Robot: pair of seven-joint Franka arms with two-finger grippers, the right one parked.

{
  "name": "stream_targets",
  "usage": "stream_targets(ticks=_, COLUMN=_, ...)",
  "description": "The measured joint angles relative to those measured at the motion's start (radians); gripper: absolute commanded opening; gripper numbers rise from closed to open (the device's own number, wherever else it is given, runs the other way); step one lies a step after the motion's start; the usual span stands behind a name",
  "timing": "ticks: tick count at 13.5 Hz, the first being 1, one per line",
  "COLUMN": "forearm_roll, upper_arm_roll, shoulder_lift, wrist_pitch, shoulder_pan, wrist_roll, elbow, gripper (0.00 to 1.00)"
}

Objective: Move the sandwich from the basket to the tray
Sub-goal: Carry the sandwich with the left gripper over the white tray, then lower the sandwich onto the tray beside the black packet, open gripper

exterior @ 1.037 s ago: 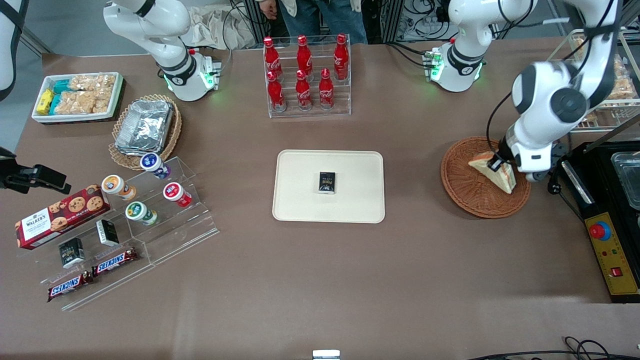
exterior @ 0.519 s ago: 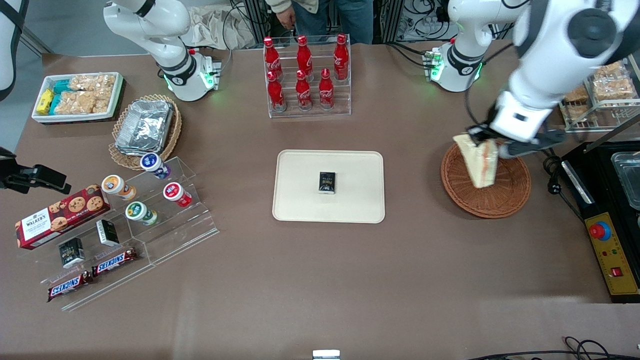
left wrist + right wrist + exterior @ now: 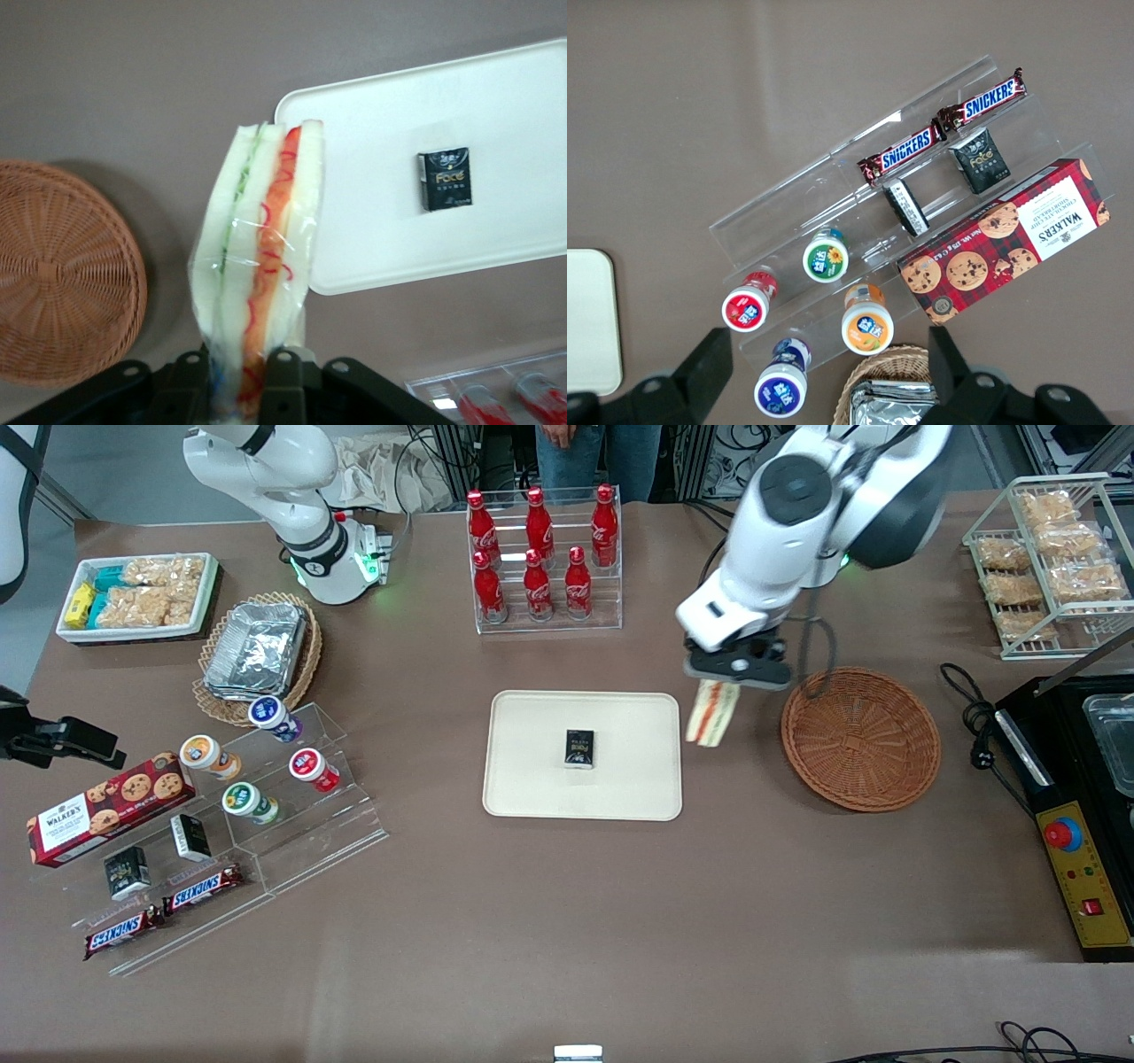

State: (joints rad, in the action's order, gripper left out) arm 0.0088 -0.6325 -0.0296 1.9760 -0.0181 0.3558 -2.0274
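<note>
My left gripper (image 3: 728, 676) is shut on the sandwich (image 3: 711, 715), a plastic-wrapped white wedge with orange and green layers. It hangs in the air between the cream tray (image 3: 532, 779) and the reddish-brown wicker basket (image 3: 859, 738), just off the tray's edge. The basket holds nothing. A small black box (image 3: 579, 747) lies in the middle of the tray. In the left wrist view the gripper (image 3: 237, 376) clamps the sandwich (image 3: 257, 257) by its end, with the tray (image 3: 496, 106), the black box (image 3: 445, 178) and the basket (image 3: 62, 274) below.
A clear rack of red cola bottles (image 3: 542, 558) stands farther from the front camera than the tray. A wire rack of snack bags (image 3: 1050, 558) and a black machine (image 3: 1076, 797) are at the working arm's end. A clear stand with cups and snacks (image 3: 239, 797) is at the parked arm's end.
My gripper lifted the sandwich out of the basket and carried it sideways toward the tray. The basket is now bare.
</note>
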Motion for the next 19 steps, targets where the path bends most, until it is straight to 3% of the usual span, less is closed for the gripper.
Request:
stream_targets(ticks=3, forearm_roll=0.094, upper_arm_roll=-0.032, shoulder_lift=0.144, wrist_pitch=0.091, shoulder_pan=0.000, wrist_roll=0.087, elbow=-0.032, gripper=0.00)
stream_targets(ticks=7, forearm_roll=0.345, upper_arm_roll=-0.081, shoulder_lift=0.394, wrist_pitch=0.180, shoulder_pan=0.000, wrist_roll=0.439, elbow=-0.031, gripper=0.00)
stream_targets(ticks=9, forearm_roll=0.376, upper_arm_roll=-0.088, shoulder_lift=0.469, wrist_pitch=0.230, shoulder_pan=0.000, wrist_roll=0.504, elbow=-0.024, gripper=0.00)
stream_targets(ticks=13, forearm_roll=0.385, upper_arm_roll=-0.091, shoulder_lift=0.498, wrist_pitch=0.268, shoulder_pan=0.032, wrist_roll=0.545, elbow=-0.012, gripper=0.00)
stream_targets(ticks=16, forearm_roll=0.451, upper_arm_roll=-0.090, shoulder_lift=0.519, wrist_pitch=0.276, shoulder_pan=0.052, wrist_roll=0.603, elbow=-0.012, gripper=0.34)
stream_targets(ticks=17, forearm_roll=0.475, upper_arm_roll=-0.089, shoulder_lift=0.531, wrist_pitch=0.278, shoulder_pan=0.052, wrist_roll=0.618, elbow=-0.012, gripper=0.88)
stream_targets(ticks=18, forearm_roll=0.485, upper_arm_roll=-0.087, shoulder_lift=0.541, wrist_pitch=0.281, shoulder_pan=0.052, wrist_roll=0.623, elbow=-0.011, gripper=1.00)
stream_targets(ticks=19, forearm_roll=0.490, upper_arm_roll=-0.085, shoulder_lift=0.548, wrist_pitch=0.283, shoulder_pan=0.052, wrist_roll=0.623, elbow=-0.010, gripper=1.00)
